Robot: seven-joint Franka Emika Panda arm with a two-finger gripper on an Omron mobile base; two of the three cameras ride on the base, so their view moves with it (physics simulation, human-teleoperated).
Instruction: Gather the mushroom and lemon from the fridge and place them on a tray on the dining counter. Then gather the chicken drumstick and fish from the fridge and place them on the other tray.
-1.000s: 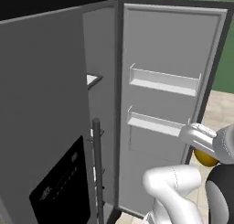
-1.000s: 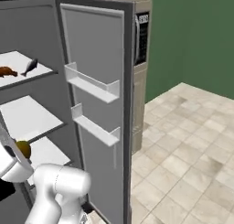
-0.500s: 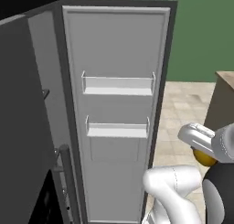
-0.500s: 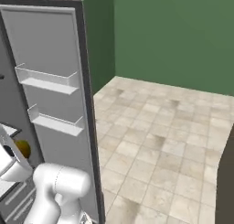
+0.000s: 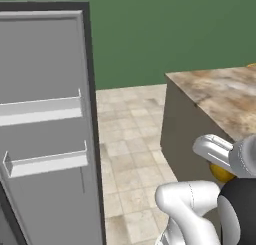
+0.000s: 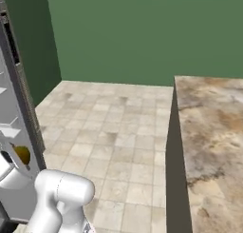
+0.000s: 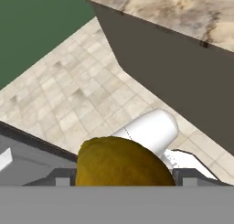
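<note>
Lemon carried in the gripper

The dull yellow, rounded lemon [image 7: 123, 162] sits clamped between the gripper's [image 7: 122, 178] jaws, above beige floor tiles [image 6: 114, 127]; the marbled stone dining counter [image 5: 227, 96] stands near, beside the grey fridge door [image 5: 45, 124].

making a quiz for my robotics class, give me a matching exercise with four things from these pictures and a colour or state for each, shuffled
Things:
1. lemon
2. fridge door
3. dining counter
4. wall

Colour or state:
A. brown marbled top
B. plain green
C. yellow, held between the fingers of the gripper
D. grey, swung open, with two shelves on its inner side

Pairs: 1-C, 2-D, 3-A, 4-B
</note>
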